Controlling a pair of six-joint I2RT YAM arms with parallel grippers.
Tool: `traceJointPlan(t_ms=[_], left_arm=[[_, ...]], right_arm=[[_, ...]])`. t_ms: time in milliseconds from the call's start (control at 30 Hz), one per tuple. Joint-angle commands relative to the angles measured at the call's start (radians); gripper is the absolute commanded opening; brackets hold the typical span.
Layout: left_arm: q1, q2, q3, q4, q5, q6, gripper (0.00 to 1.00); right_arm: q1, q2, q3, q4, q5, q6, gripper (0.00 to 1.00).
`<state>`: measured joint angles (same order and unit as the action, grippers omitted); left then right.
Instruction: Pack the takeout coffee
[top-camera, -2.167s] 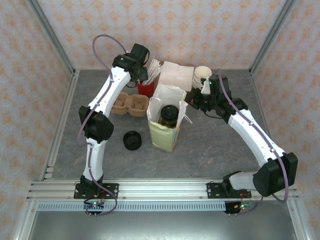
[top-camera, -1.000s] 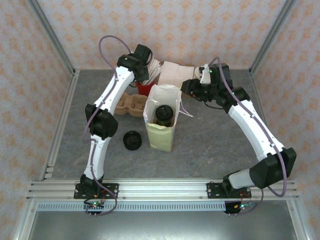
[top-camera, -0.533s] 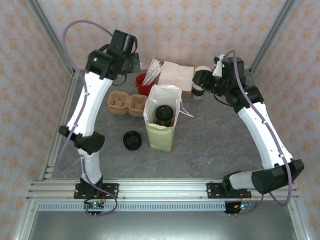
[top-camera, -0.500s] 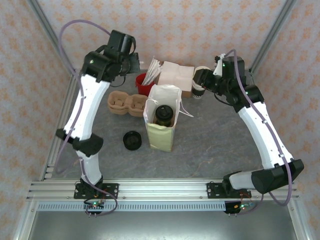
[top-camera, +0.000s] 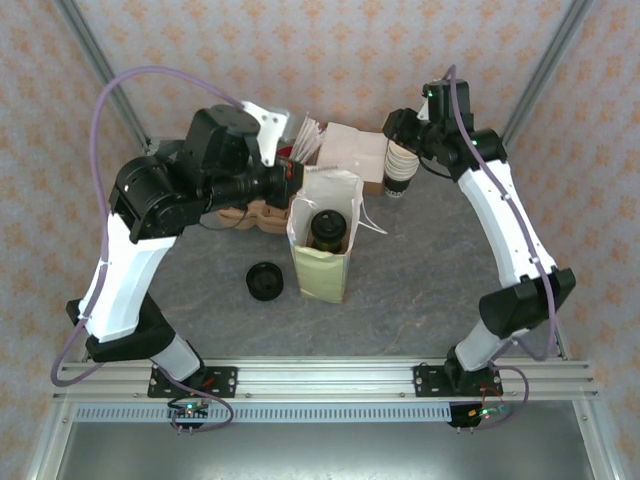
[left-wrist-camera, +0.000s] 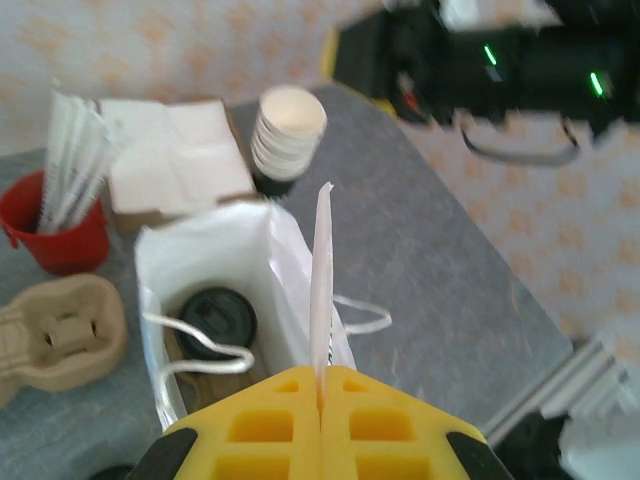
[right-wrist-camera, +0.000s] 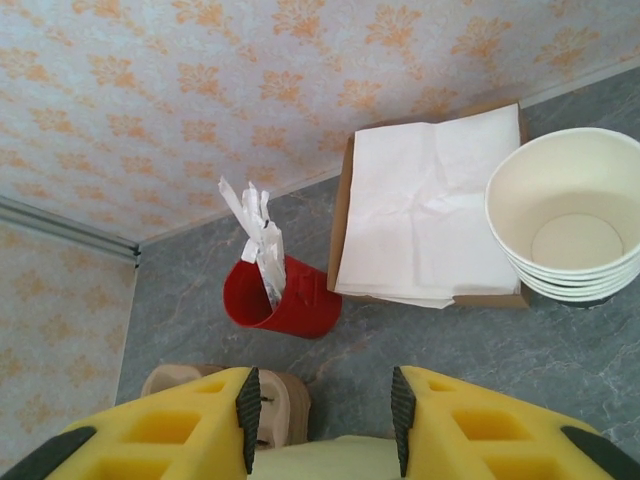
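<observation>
Left arm (top-camera: 130, 260): swung from upper left toward centre.
Left gripper (left-wrist-camera: 321, 380): pinching 1 thin white paper-wrapped straw (left-wrist-camera: 322, 280).
Right gripper (right-wrist-camera: 320, 420): spread, upper right.
Small black-lidded takeout coffee (top-camera: 330, 228): inside white paper bag (top-camera: 322, 272).

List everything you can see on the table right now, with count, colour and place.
paper bag: one, white, table centre, open
takeout coffee: one, black lid, inside the bag
black round item: one, black, left of the bag
cup carrier: one, tan, back left of the bag
red cup: one, red, at the back, holding white straws
napkins: one stack, white, in a brown tray
paper cups: one stack, cream, right of the tray
wrapped straw: one, white, over the bag
left gripper: shut on the straw
right gripper: open, at the back
</observation>
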<state>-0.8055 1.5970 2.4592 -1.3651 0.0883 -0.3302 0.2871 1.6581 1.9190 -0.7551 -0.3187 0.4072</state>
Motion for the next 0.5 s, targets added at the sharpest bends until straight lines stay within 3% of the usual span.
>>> traceJointPlan(t_ms=[0,167,300,333,467], left_arm=[[-0.026,-0.025,-0.068,-0.128,0.044,0.053,0.01],[-0.049,-0.039,-0.092,-0.236,0.037,0.132,0.02],[-0.051,-0.028,-0.109,-0.228,0.017,0.164,0.07],[-0.050,-0.015,-0.101,-0.227,0.024,0.159,0.11],[-0.053,0.008,-0.101,-0.204,0.003,0.126,0.42]], right_arm=[[-0.003,0.075,0.107,-0.087,-0.006,0.041,0.41],[-0.003,0.174,0.226,-0.115,-0.024,0.062,0.41],[0.013,0.249,0.321,-0.143,-0.033,0.043,0.40],[0.018,0.266,0.348,-0.156,-0.032,0.034,0.40],[0.050,0.332,0.431,-0.186,0.002,-0.032,0.40]])
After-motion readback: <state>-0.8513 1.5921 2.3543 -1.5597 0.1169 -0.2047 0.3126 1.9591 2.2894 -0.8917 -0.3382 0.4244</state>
